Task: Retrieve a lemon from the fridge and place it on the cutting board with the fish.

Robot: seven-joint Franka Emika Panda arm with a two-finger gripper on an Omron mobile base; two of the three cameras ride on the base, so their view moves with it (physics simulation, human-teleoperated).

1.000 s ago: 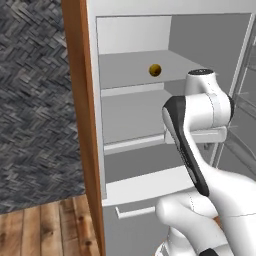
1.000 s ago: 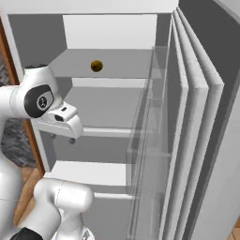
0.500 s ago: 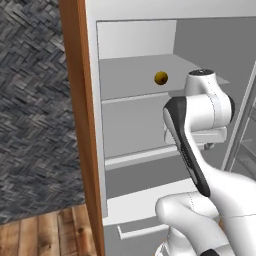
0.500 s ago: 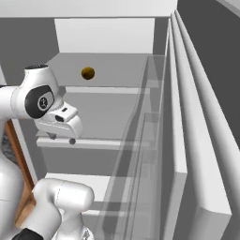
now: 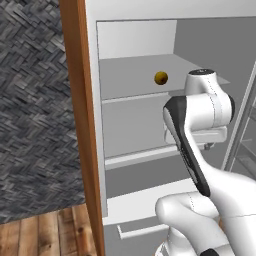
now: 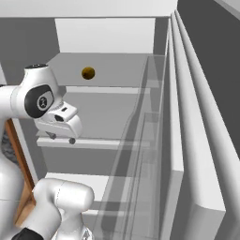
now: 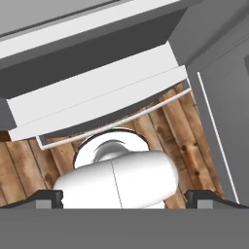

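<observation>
The fridge (image 5: pixel 131 131) (image 6: pixel 111 100) stands open, showing pale grey shelves. On its upper shelf lies the lemon (image 5: pixel 161 77) (image 6: pixel 88 73), a small olive-gold ball, alone. My gripper (image 6: pixel 62 138) hangs below and in front of that shelf, pointing down, well apart from the lemon. In the hand view the gripper (image 7: pixel 127 198) is open, its dark fingertips (image 7: pixel 46 197) spread wide with nothing between them, over my own white arm and base. The cutting board is out of view.
The open fridge door (image 6: pixel 192 140) with clear bins stands close on the right. A wood-brown side panel (image 5: pixel 80 125) borders the fridge on the left, next to a dark woven wall (image 5: pixel 30 100). Wooden floor (image 5: pixel 40 235) lies below.
The whole picture has shifted and the fridge looks larger: the base has driven closer. The arm keeps its pose, and the lemon stays on its shelf.
</observation>
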